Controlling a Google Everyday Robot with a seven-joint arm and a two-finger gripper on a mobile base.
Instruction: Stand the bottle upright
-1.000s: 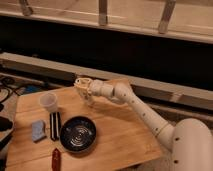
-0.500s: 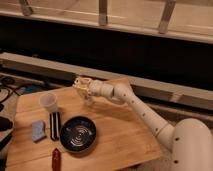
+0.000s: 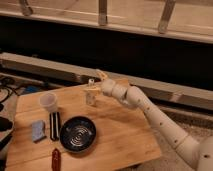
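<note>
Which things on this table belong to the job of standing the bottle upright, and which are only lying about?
Part of the job:
- bottle, upright near the table's far edge
- claw, at the bottle

Only lying about:
- plastic cup
- black bowl
- blue sponge
- dark red object
- black slim object
</note>
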